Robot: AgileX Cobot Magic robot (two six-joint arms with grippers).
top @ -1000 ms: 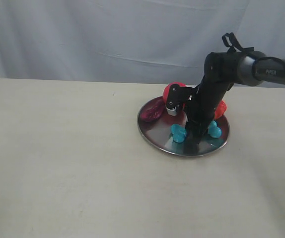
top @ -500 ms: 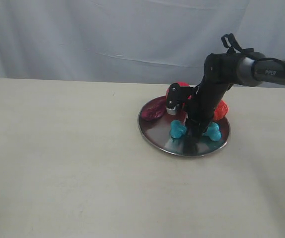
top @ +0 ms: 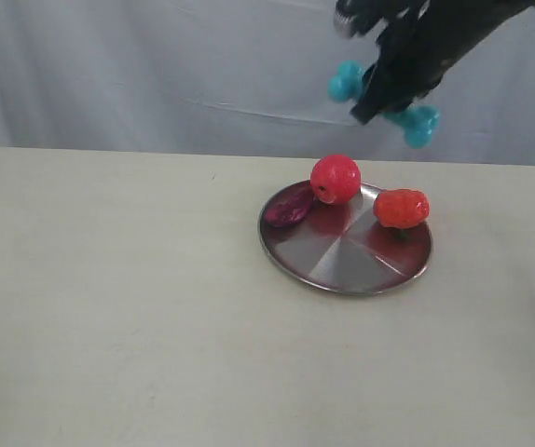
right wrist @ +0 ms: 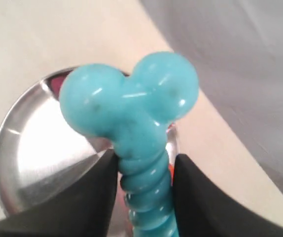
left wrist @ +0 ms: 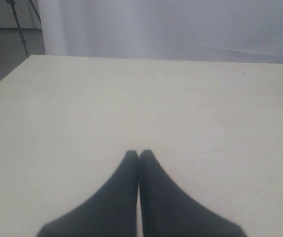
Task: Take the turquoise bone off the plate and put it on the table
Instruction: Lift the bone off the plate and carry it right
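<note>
- Two sets of jaws show, one in each wrist view. The right jaws are clamped on the turquoise bone (right wrist: 136, 118), pinching its ribbed shaft just below one knobbed end.
- From the exterior view, the bone hangs high in the air above the far side of the plate (top: 342, 272), touching nothing but the jaws. It is tilted, with the left knob higher than the right, and the shaft is hidden behind the dark jaws.
- That arm is blurred at the top edge of the exterior view, so little more of it can be made out.
- The plate rests flat on the bench (top: 109, 317), right of the middle, its silver surface catching reflections.
- Three things lie on the plate: a round red fruit (top: 335, 179) at the far rim, a dark maroon piece (top: 288, 205) just beside it at the left rim, and an orange-red piece (top: 402, 208) on the right, apart from the fruit.
- The left jaws are pressed together, tips meeting, above the pale bench.
- A white cloth (top: 156, 65) hangs behind the bench.
</note>
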